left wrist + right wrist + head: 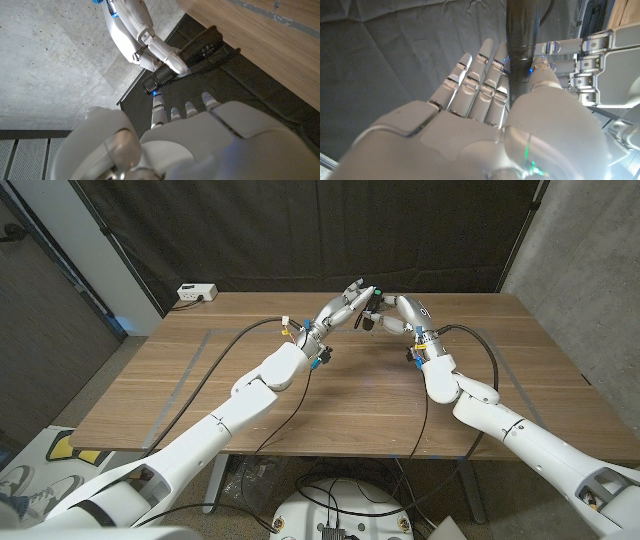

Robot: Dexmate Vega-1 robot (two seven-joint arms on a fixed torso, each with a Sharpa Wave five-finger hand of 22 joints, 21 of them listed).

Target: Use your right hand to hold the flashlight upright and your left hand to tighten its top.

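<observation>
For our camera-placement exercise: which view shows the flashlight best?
The left wrist view: the flashlight shows as a whole dark barrel gripped by the right robot hand. The right wrist view shows only a close stretch of barrel. In the head view it is a small dark shape between both robot hands.

Wooden table (330, 395) with faint tape outlines, white power strip (196, 293) at its far corner, well apart from the fingers
</observation>
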